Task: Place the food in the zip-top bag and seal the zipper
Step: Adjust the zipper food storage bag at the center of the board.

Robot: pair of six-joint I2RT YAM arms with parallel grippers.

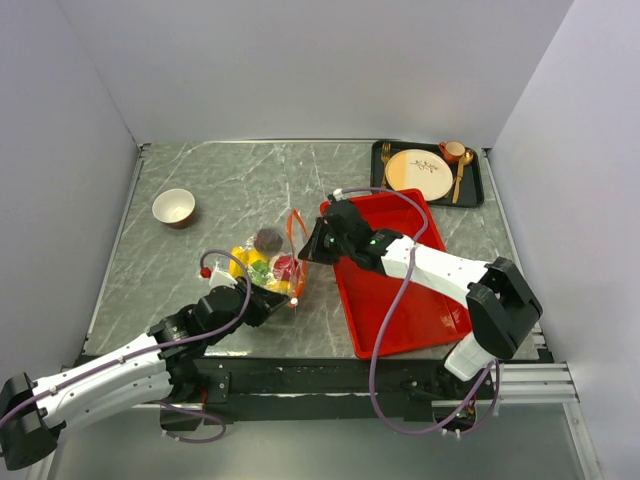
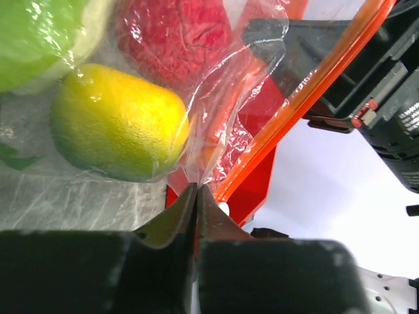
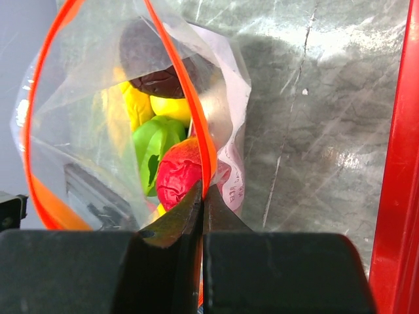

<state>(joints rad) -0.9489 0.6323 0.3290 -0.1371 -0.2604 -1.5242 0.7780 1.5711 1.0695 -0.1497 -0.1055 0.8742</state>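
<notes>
Grey marble table (image 1: pixel 230 190): small bowl (image 1: pixel 174 207), zip-top bag (image 1: pixel 268 262), red tray (image 1: pixel 420 315), black tray (image 1: pixel 477 190).

- No word, number or brand can be read in any view.
- The bag (image 3: pixel 85 98) carries small pink print (image 3: pixel 229 186) just right of the right gripper (image 3: pixel 201 191), too blurred to make out.
- A grey speckled patch (image 2: pixel 409 119) on the black housing up and far right of the left gripper (image 2: pixel 196 190) may be a label, but it is illegible.

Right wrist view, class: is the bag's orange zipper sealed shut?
No, the zipper gapes in a wide open loop, and the food shows through the mouth.
</notes>
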